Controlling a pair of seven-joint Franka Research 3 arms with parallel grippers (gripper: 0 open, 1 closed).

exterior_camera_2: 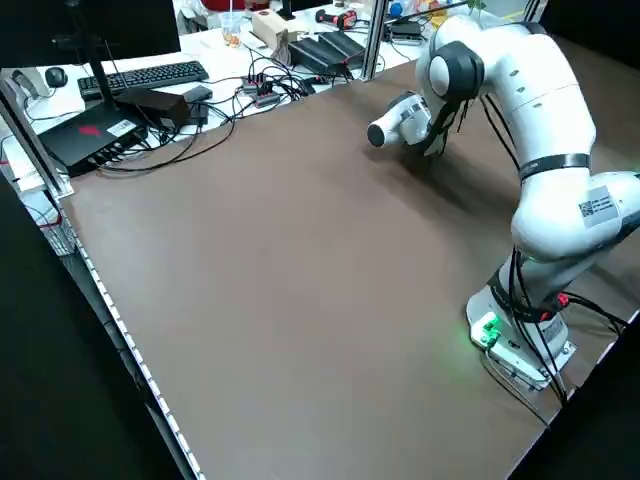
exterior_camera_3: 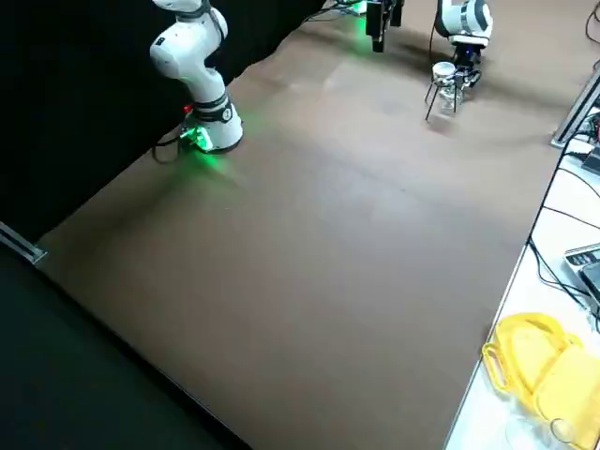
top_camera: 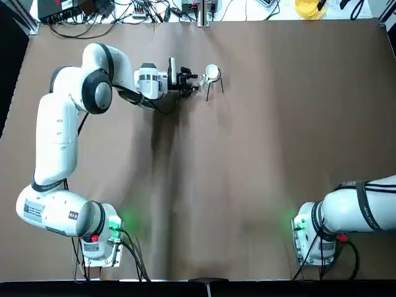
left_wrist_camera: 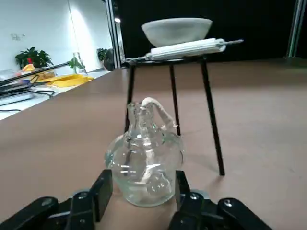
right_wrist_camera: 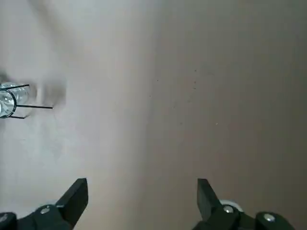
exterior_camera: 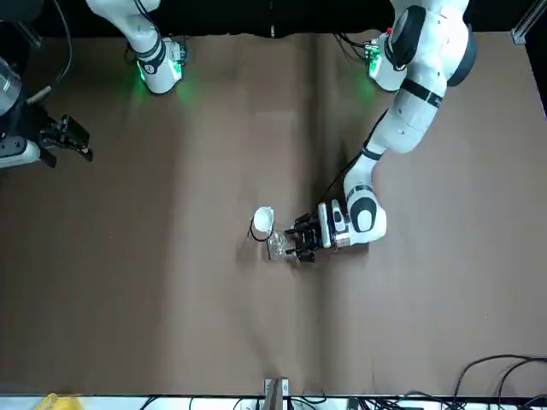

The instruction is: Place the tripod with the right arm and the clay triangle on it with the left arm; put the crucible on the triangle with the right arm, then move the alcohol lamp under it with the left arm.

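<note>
Left arm (top_camera: 59, 130): extended from its base at the near left of the desk toward the far side, elbow bent, forearm angled inward. The wrist (top_camera: 148, 80) is low and the left gripper (left_wrist_camera: 143, 191) points toward the robot's right, roughly level with the desk. Fingers (left_wrist_camera: 103, 191) parted, one either side of a gap, tips level with each other. Right arm (top_camera: 365, 207): base at the near right, links reaching out to the right. The right gripper (right_wrist_camera: 143, 191) is held above the desk at the right, fingers (right_wrist_camera: 74, 201) spread wide.
</note>
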